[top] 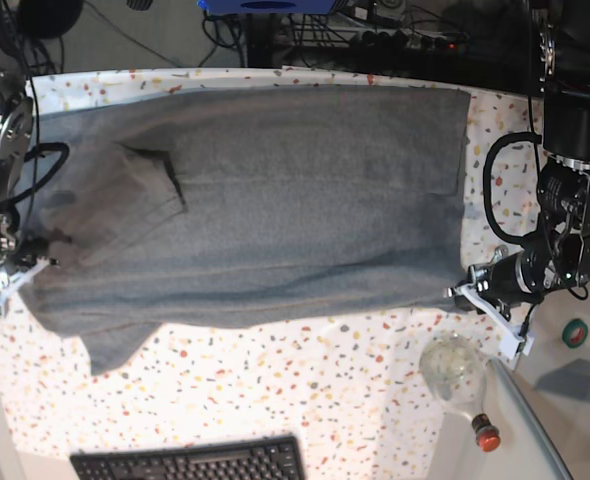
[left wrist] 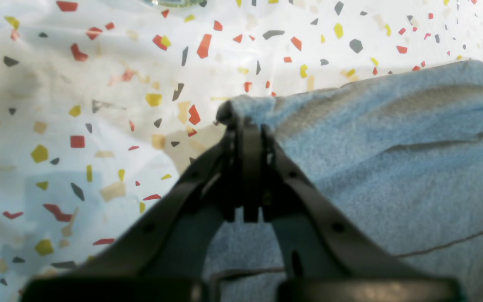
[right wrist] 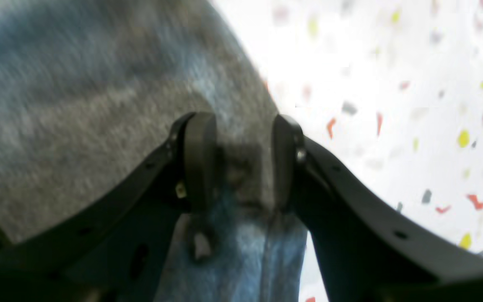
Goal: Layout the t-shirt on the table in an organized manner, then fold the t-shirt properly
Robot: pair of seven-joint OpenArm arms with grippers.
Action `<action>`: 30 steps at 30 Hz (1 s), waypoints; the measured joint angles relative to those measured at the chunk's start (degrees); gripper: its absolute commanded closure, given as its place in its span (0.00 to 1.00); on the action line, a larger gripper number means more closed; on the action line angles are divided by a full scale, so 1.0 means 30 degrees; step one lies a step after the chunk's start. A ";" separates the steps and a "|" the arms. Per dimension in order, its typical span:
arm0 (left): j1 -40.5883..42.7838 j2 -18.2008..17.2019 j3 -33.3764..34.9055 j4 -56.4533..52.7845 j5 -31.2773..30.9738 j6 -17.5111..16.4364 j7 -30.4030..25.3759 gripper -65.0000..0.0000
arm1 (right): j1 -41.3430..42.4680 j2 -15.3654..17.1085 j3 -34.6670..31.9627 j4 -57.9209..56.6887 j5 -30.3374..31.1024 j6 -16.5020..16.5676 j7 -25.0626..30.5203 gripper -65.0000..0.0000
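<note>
The worktop (top: 305, 370), covered in a white cloth with coloured flecks, carries the t-shirt (top: 275, 200), which lies spread across its far half, stretched sideways between the two arms. The garment is mostly flat, though a dark crease sits near one end and a flap hangs down toward the keyboard (top: 190, 462) at the lower corner on the base view's left. The laying-out step is judged to be over, with folding already begun.

The left pincer (left wrist: 243, 121) is clamped on a corner of the grey cloth, the edge bunched into a small knot between its tips; in the base view this arm (top: 520, 275) is seen at the shirt's edge on that view's right. The right pincer (right wrist: 241, 142) stands part-way apart, its two pads (right wrist: 201, 155) set either side of a strip of fabric that runs between them without being pinched, so nothing is gripped there.

For the step to be done well, the held corner should be drawn gently outward and low over the cloth until the hem lies straight, then set down before release. The loose flap and the crease are best smoothed before the next fold is made, since a fold laid over wrinkles would come out uneven. The bottle (top: 455, 375) near the left arm should be kept clear of.
</note>
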 measured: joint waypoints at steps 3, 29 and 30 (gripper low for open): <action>-0.0007 0.0000 0.0000 0.0000 0.0000 0.0000 0.0000 1.00 | -0.0066 0.0000 0.0000 0.0029 0.0015 0.0000 -0.0189 0.79; 0.0641 -0.0262 0.0211 0.0146 0.0000 0.0000 0.0015 1.00 | -0.7715 -0.2047 -0.0051 1.3799 0.2528 0.0073 -0.7949 1.00; 0.0634 -0.0255 0.0211 0.0146 0.0007 -0.0007 0.0007 1.00 | -0.7723 -0.2055 -0.0051 1.4294 0.2521 0.0073 -0.8094 1.00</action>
